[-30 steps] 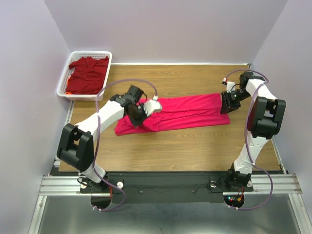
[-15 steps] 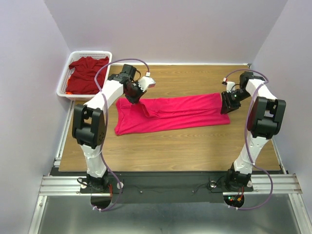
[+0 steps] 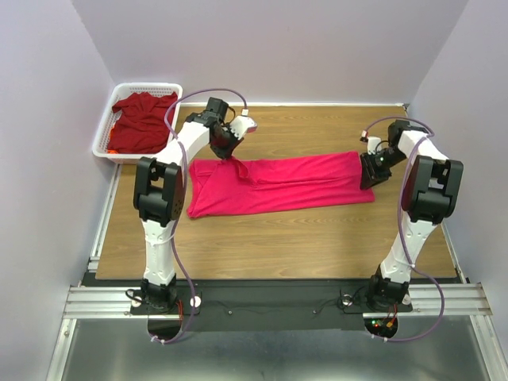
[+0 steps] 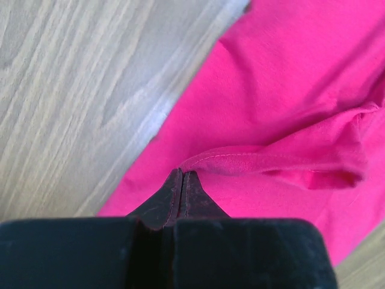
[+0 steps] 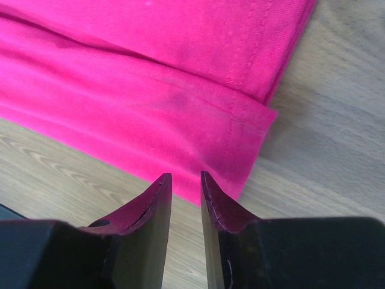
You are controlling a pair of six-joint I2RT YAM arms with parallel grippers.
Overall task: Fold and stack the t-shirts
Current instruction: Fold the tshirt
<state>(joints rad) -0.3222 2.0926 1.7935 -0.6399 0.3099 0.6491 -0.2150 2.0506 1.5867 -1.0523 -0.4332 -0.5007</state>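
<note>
Table (image 3: 317, 238) carries pink shirt (image 3: 294, 182) partly folded; my left gripper (image 4: 182, 176) clamped on its hem; my right gripper (image 5: 183, 179) slightly parted over opposite corner.

Two t-shirts: one pink t-shirt (image 3: 294, 178) on the surface (image 3: 278, 246), one dark red t-shirt (image 3: 143, 119) in the basket (image 3: 105, 136) at the far left. One basket. One surface. Two arms, the left arm (image 3: 178, 151) and the right arm (image 3: 429, 190). Two end effectors, the left end effector (image 4: 181, 174) and the right end effector (image 5: 183, 177).
</note>
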